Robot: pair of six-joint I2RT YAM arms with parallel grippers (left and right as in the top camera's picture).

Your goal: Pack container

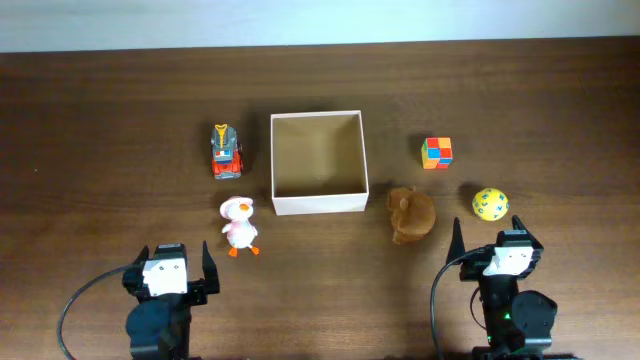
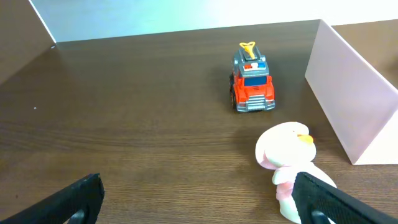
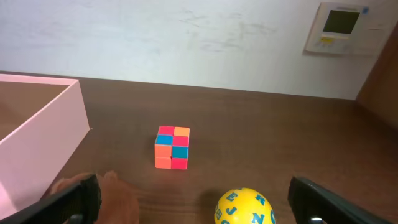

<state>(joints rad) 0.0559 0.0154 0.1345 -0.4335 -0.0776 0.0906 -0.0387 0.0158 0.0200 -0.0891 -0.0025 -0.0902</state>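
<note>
square white-walled container (image 1: pixel 318 204), tan inside, open-topped, upright at the table's middle

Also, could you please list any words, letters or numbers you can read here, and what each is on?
"E", "J", "N": probably, blue capitals on the yellow ball; its other letters are cut off or blurred.
Wall panel: screen and label print too small to read.
Toy fire truck: no legible marking.

Ahead of my left gripper (image 2: pixel 199 208), a duck (image 2: pixel 283 146) blocked the right side; bare surface (image 2: pixel 124 124) lay open leftward.
</note>
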